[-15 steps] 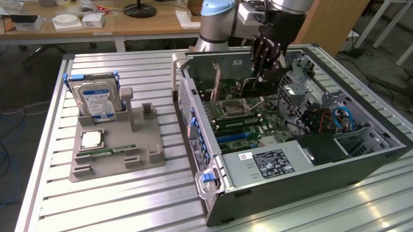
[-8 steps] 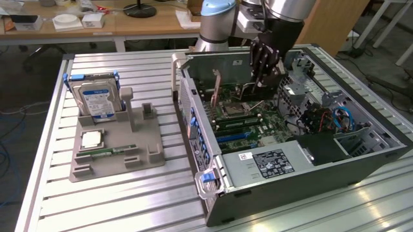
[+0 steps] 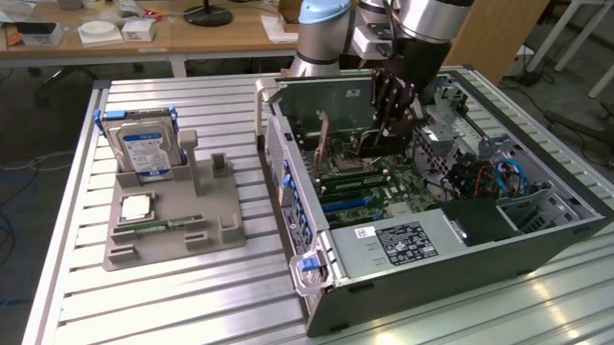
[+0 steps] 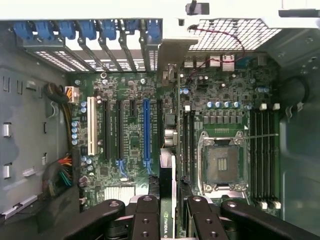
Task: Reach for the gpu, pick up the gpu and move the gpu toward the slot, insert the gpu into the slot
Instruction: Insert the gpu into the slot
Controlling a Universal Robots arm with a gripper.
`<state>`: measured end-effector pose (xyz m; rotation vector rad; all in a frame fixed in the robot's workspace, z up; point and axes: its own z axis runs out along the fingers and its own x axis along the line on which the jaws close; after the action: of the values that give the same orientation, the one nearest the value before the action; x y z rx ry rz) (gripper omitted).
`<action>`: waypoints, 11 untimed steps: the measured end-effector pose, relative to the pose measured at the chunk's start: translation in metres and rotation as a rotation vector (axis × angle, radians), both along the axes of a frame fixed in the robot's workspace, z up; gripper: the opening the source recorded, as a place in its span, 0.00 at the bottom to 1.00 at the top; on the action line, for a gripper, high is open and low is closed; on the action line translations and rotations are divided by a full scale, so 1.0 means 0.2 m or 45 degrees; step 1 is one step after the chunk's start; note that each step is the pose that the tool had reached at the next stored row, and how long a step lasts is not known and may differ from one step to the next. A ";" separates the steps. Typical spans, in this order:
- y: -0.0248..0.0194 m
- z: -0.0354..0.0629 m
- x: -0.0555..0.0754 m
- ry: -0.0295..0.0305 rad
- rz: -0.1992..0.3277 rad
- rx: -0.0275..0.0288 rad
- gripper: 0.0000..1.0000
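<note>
My gripper [image 3: 392,118] is inside the open computer case, shut on the gpu [image 3: 326,108]. The card stands upright on its long edge above the green motherboard [image 3: 384,180], with its silver bracket toward the case's rear wall. In the wrist view the gpu [image 4: 167,210] is edge-on between my two black fingers [image 4: 147,215], and its bracket [image 4: 172,55] reaches the rear openings. The slot [image 4: 146,131], a long blue strip, lies just beside the card's line and is uncovered. Whether the card's lower edge touches the board is hidden.
The square processor socket [image 4: 222,167] and memory slots [image 4: 262,150] lie on the card's other side. Blue bracket clips [image 4: 90,30] line the rear wall. On the exterior view's left, a grey fixture [image 3: 172,215] holds a hard drive [image 3: 144,147]. The power supply [image 3: 403,241] fills the case's near end.
</note>
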<state>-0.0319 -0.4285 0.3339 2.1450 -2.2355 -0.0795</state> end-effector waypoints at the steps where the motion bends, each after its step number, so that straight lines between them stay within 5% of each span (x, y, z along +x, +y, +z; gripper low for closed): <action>1: -0.007 -0.004 0.00 -0.0001 0.000 0.0000 0.26; 6: -0.023 -0.015 0.00 -0.0057 0.000 0.0001 0.26; 7: -0.023 -0.015 0.00 -0.0128 0.000 -0.0002 0.26; 10: -0.024 -0.019 0.00 -0.0536 0.000 0.0002 0.26; 11: -0.024 -0.022 0.00 -0.0602 0.000 0.0001 0.26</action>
<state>-0.0320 -0.4333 0.3295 2.1694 -2.2607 -0.0292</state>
